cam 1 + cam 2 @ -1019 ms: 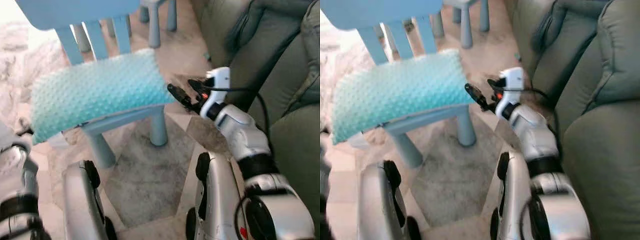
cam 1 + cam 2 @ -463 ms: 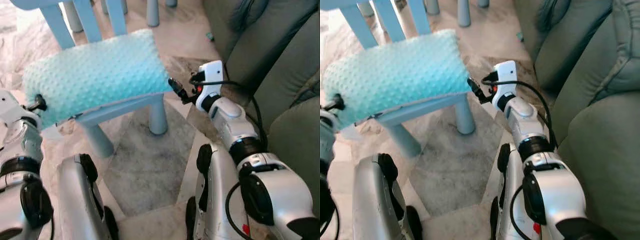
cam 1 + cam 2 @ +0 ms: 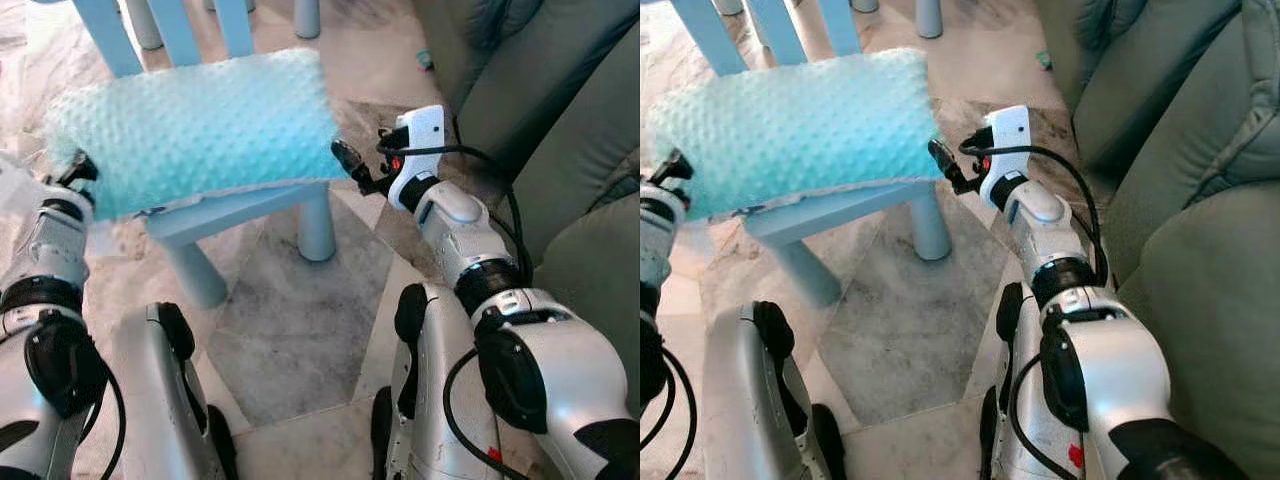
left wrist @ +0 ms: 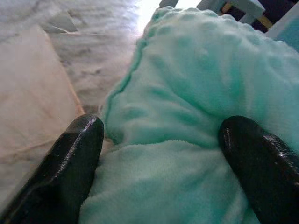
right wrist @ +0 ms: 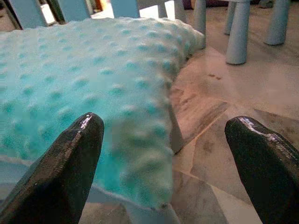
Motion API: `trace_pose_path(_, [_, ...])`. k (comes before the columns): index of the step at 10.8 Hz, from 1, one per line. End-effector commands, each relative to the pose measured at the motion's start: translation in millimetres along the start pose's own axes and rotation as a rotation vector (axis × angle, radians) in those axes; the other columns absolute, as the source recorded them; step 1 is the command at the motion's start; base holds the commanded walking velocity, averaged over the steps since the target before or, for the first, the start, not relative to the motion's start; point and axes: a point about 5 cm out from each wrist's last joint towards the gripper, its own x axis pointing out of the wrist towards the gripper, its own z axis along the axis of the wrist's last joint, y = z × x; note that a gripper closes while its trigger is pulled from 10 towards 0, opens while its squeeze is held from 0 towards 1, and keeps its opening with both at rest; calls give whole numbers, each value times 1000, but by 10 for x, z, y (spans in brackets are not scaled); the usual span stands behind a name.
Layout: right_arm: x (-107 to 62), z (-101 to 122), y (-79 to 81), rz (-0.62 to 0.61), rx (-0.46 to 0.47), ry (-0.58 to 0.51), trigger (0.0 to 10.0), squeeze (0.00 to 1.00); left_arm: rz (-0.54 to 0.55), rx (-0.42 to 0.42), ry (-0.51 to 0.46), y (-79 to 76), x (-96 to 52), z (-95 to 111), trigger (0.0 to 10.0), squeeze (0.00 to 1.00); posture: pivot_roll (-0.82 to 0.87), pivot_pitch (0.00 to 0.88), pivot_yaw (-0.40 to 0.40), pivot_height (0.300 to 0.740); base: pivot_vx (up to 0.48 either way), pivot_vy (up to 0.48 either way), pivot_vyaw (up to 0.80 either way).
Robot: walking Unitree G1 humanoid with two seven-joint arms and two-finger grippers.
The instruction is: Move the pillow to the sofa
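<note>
Both silver arms are stretched out forward and low — left gripper (image 4: 159,163) has its black fingers spread wide with soft stuff bulging between them, right gripper (image 5: 163,154) sits just as wide apart, nothing pinched.

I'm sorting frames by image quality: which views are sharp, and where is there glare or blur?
Left eye view: fairly sharp, pillow evenly lit. Left wrist view: blown-out glare at top, black fingers soft. Right wrist view: pillow's near edge and fingers blurred, chair legs clearer.
</note>
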Motion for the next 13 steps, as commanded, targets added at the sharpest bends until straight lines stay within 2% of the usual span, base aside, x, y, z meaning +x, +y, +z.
trace_pose_path(1, [48, 69, 47, 23, -9, -19, 10000, 0, 10, -1, -22, 11, 7, 86, 10000, 0, -25, 342, -36, 344, 0, 0, 0])
trace_pose_path(3, [60, 128, 33, 16, 5, -47, 10000, 0, 96, 129, -189, 90, -29, 304, 10000, 0, -18, 338, -31, 344, 0, 0, 0])
trace_pose_path(4, [53, 124, 27, 16, 7, -51, 10000, 0, 123, 146, -234, 135, -55, 340, 10000, 0, -20, 338, -30, 344, 0, 0, 0])
trace_pose_path(6, [30, 100, 8, 16, 7, -50, 10000, 0, 144, 146, -246, 238, -87, 342, 10000, 0, -18, 330, -33, 344, 0, 0, 0])
trace_pose_path(7, [25, 89, 4, 23, 9, -43, 10000, 0, 170, 127, -173, 286, -69, 283, 10000, 0, -19, 326, -33, 344, 0, 0, 0])
trace_pose_path(8, [27, 81, 24, 57, 26, -36, 10000, 0, 151, 70, -27, 266, -41, 139, 10000, 0, -21, 324, -31, 344, 0, 0, 0])
trace_pose_path(9, [31, 60, 79, 140, 59, -21, 10000, 0, 54, -38, 79, 154, -11, 89, 10000, 0, -26, 325, -32, 344, 0, 0, 0])
trace_pose_path(11, [6, 4, 144, 246, 57, -1, 10000, 0, -6, -135, 127, 62, 9, 169, 10000, 0, -31, 329, -30, 344, 0, 0, 0])
trace_pose_path(13, [-31, -86, 178, 294, 60, 26, 10000, 0, -82, -142, 223, 32, -11, 94, 10000, 0, -28, 336, -26, 344, 0, 0, 0])
